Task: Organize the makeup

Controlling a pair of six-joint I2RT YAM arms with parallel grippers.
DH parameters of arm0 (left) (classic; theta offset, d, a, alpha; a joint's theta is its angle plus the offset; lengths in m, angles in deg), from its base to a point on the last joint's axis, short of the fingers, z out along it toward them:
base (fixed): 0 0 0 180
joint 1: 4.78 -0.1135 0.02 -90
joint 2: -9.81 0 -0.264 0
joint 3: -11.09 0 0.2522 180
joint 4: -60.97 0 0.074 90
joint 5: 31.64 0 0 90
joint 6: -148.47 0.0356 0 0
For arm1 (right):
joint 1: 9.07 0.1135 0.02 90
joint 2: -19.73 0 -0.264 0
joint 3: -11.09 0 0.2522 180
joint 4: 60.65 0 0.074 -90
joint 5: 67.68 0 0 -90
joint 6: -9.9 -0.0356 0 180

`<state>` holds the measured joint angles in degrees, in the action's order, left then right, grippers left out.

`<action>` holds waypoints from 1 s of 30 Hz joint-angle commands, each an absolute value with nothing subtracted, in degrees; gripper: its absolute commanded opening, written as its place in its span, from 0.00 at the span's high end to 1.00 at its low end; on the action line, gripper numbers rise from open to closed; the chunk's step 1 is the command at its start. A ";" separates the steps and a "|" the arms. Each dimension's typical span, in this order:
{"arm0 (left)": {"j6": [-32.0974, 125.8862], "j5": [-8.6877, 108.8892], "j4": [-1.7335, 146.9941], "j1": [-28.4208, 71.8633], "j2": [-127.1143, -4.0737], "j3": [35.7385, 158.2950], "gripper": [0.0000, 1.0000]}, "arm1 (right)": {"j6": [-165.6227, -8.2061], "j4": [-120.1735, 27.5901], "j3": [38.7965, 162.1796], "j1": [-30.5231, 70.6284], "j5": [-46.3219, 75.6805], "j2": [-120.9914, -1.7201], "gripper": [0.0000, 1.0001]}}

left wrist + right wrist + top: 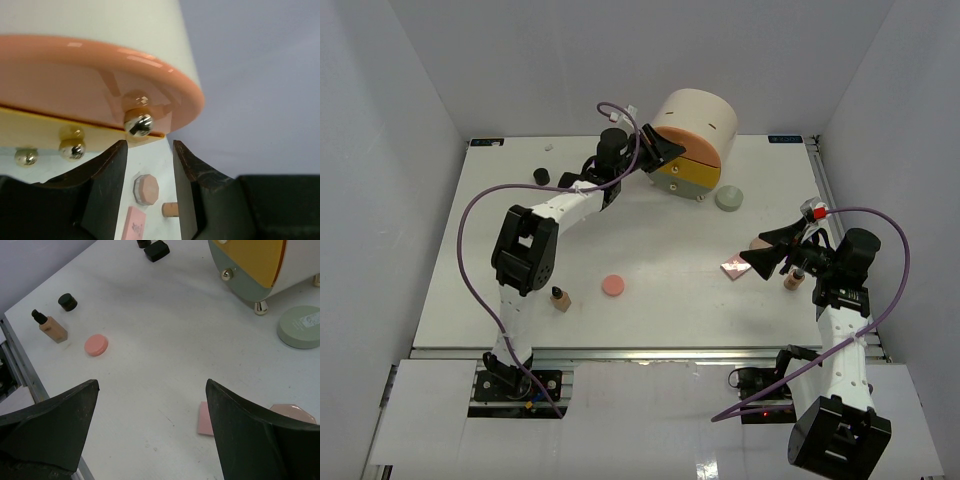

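My left gripper [665, 150] is open at the front of the cream box [698, 125]. In the left wrist view its tips [150, 147] sit just below the metal knob [139, 125] of the orange drawer [75, 80], without closing on it. My right gripper [760, 256] is open and empty above the table; it also shows in the right wrist view [152, 385]. Beside it lie a pink square palette [735, 268] [205, 419] and a tan compact [760, 243] [292, 411]. A grey-green compact [729, 198] lies near the box. A pink round compact [613, 286] lies mid-table.
A small brown bottle [560, 298] stands front left and another [794, 278] by the right wrist. A black jar [540, 175] and another dark jar [566, 180] sit back left beside the left arm. White walls close in the table on three sides.
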<state>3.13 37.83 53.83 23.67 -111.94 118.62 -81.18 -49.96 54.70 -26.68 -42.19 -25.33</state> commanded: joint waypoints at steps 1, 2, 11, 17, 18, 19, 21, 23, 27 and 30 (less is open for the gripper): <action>2.37 38.46 53.90 23.87 -113.14 123.47 0.49 | -81.42 -51.98 56.27 -26.44 -43.16 -24.98 0.06; 2.20 38.73 54.14 23.87 -113.52 123.83 0.49 | -81.41 -51.98 56.23 -26.47 -43.16 -25.01 0.06; 1.96 41.82 61.28 23.87 -116.53 129.06 0.52 | -81.36 -51.98 56.23 -26.39 -42.81 -25.10 0.06; 1.87 42.46 63.18 23.87 -117.23 131.43 0.51 | -81.38 -52.16 56.10 -26.39 -42.76 -25.19 0.06; 1.87 42.51 63.21 23.87 -117.26 131.74 0.51 | -81.40 -52.22 56.07 -26.39 -42.73 -25.25 0.06; 1.81 42.60 63.40 23.87 -117.34 132.10 0.51 | -81.45 -52.28 56.06 -26.39 -42.69 -25.24 0.06; 1.63 42.92 63.95 23.87 -117.73 132.79 0.53 | -81.44 -52.47 55.99 -26.46 -42.63 -25.26 0.06; 1.53 42.82 64.95 23.87 -118.20 133.96 0.59 | -81.50 -52.59 55.89 -26.48 -42.55 -25.20 0.06; 1.17 41.97 65.11 23.87 -118.32 134.03 0.71 | -81.56 -52.69 55.88 -26.39 -42.40 -25.19 0.07; 1.16 40.26 64.30 23.95 -117.22 132.31 0.80 | -81.52 -52.70 55.79 -26.39 -42.28 -25.11 0.07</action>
